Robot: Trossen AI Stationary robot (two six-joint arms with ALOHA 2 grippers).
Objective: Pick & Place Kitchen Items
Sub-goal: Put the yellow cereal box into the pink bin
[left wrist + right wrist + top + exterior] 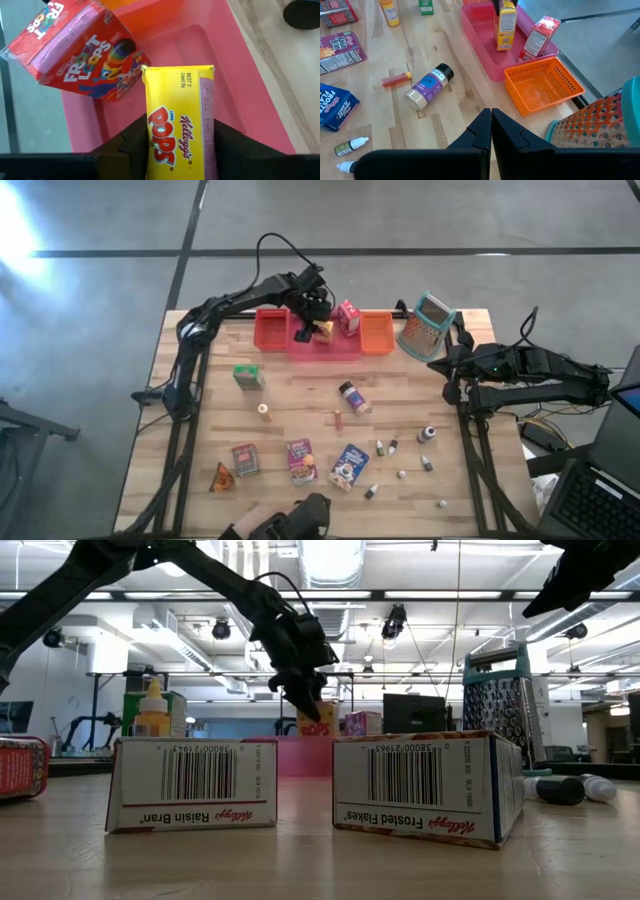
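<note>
Left wrist view shows the yellow Corn Pops box (180, 120) pinched between the left gripper (177, 150) fingers, hanging upright over the pink bin (235, 65). Whether its lower end already touches the bin floor cannot be told. The box is a slim yellow carton with red lettering, uncrushed, held by its two broad faces. Beside it in the same bin leans a red Froot Loops box (85, 50), tilted against the wall.

By my reading the task is early: one box is placed, a second is about to be released, and most items are left. On the table (300, 395) remain a green box (249, 376), a spice jar (353, 396), a Raisin Bran box (300, 460), a Frosted Flakes box (348, 465), a red box (245, 459), an orange wedge (222, 477) and several tiny bottles (385, 447) toward the near right. The red bin (272, 328) on the left and orange bin (377, 332) on the right flank the pink one along the far edge; the orange one looks empty.

The right gripper (491, 127), fingers pressed together and holding nothing, waits at the right edge beside a grater (427, 323).
</note>
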